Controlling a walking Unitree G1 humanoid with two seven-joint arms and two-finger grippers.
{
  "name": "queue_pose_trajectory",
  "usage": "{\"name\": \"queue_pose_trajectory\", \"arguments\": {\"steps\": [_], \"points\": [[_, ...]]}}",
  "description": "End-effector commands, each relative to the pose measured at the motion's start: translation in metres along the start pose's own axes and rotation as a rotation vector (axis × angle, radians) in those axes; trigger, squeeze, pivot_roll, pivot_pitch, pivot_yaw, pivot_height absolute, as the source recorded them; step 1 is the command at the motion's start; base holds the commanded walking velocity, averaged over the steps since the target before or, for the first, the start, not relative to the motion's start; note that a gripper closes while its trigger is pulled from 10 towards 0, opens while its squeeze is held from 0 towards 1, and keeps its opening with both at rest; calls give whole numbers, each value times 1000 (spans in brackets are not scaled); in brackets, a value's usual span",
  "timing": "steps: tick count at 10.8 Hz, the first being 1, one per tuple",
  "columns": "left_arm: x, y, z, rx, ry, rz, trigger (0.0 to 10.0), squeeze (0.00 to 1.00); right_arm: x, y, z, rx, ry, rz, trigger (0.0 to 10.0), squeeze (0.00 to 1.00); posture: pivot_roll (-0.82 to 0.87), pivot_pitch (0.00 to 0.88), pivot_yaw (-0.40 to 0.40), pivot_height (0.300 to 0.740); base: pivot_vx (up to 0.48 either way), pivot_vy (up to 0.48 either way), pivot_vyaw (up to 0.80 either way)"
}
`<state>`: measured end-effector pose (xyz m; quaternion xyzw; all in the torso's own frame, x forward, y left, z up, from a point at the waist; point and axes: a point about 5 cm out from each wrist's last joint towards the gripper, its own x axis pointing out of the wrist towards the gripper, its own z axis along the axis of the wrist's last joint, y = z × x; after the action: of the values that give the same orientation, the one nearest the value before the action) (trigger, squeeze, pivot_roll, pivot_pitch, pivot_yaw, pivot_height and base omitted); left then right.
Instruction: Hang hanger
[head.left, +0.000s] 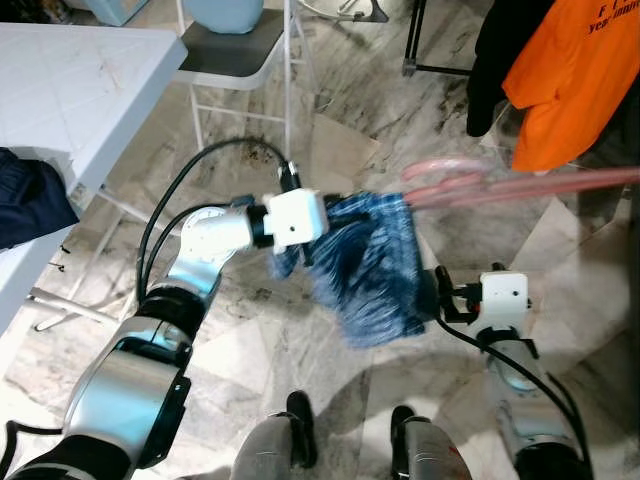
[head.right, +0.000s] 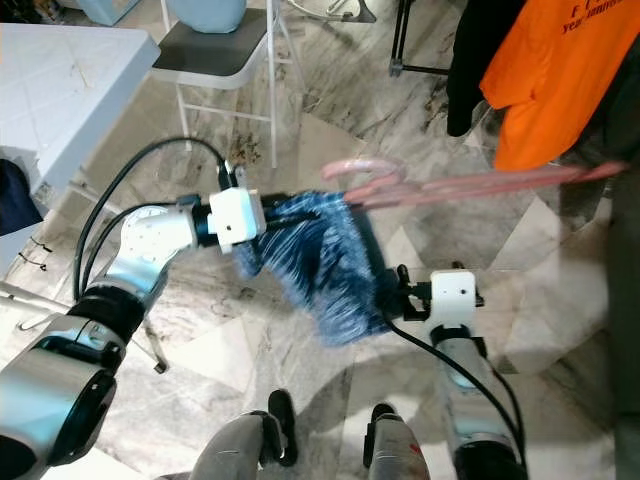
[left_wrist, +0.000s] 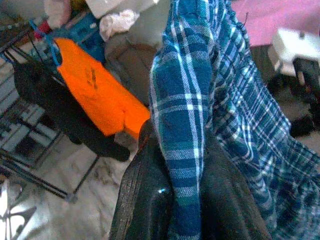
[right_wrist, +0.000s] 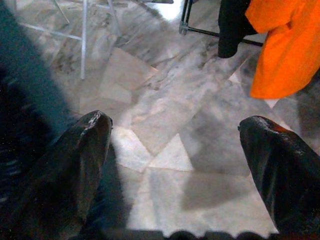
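Blue plaid cloth, a shirt, is seen in the left eye view hanging blurred from a pink hanger, which is stretched toward the orange shirt on the rack. The left gripper is reached forward at the shirt's upper edge; the right gripper is held lower, just beside its hem. Marble floor, a white table and a folding chair are visible around them.

In the left wrist view, the black fingers are pinched on a fold of the woven plaid.

In the right wrist view, the fingers are spread wide over veined marble, with nothing held.
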<state>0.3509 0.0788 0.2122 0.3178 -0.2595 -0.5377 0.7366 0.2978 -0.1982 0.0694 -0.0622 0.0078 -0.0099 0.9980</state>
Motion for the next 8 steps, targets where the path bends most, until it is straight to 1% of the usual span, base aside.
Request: {"name": "queue_pose_trajectory", "arguments": {"steps": [1,2,4,5,6,7,8], "points": [[0,9,9,32,-45,23,0,0,-3,10,-8,17,34,31,10000,220,-73,322,194,740,0,0,0],[4,11,16,38,-86,17,0,0,-1,14,-9,12,44,43,10000,180,-67,322,199,740,0,0,0],[9,13,32,44,-168,-1,0,0,3,13,-12,-1,64,44,10000,145,-58,323,207,740,0,0,0],[11,16,41,25,-211,11,0,0,5,11,-13,-9,71,32,10000,0,-51,322,208,740,0,0,0],[11,16,42,15,-214,15,0,0,7,9,-8,8,40,6,10000,0,-43,321,206,740,0,0,0],[8,13,39,10,-200,8,0,0,9,8,-3,20,8,-13,10000,0,-43,323,208,740,0,0,0],[8,15,43,-3,-211,20,0,0,8,5,-9,0,44,-24,10000,0,-46,325,211,740,0,0,0]]}}
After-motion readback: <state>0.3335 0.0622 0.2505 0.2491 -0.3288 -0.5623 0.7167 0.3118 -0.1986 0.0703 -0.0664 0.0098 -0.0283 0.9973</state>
